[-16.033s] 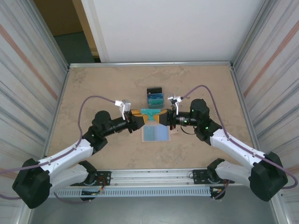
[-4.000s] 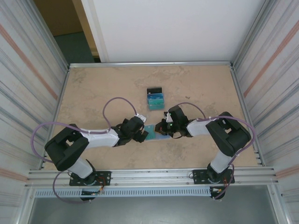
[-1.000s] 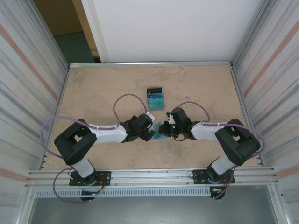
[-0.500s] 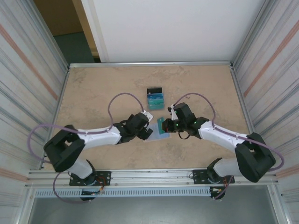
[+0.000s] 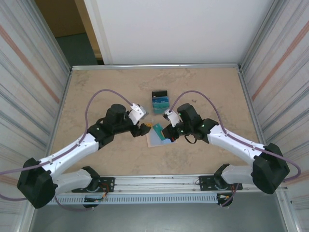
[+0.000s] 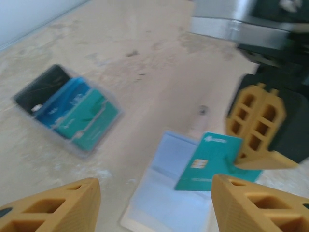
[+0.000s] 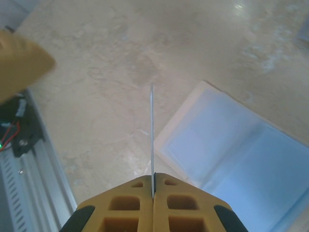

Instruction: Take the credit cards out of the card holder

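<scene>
One teal card is out, pinched edge-on in the right gripper above the holder, which lies flat and open, while the left gripper hangs wide open nearby; the next move is probably to pass the card to the left gripper.

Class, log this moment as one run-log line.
right hand: shut on teal card | left hand: open | card holder: open on table | card pile: beyond it
</scene>
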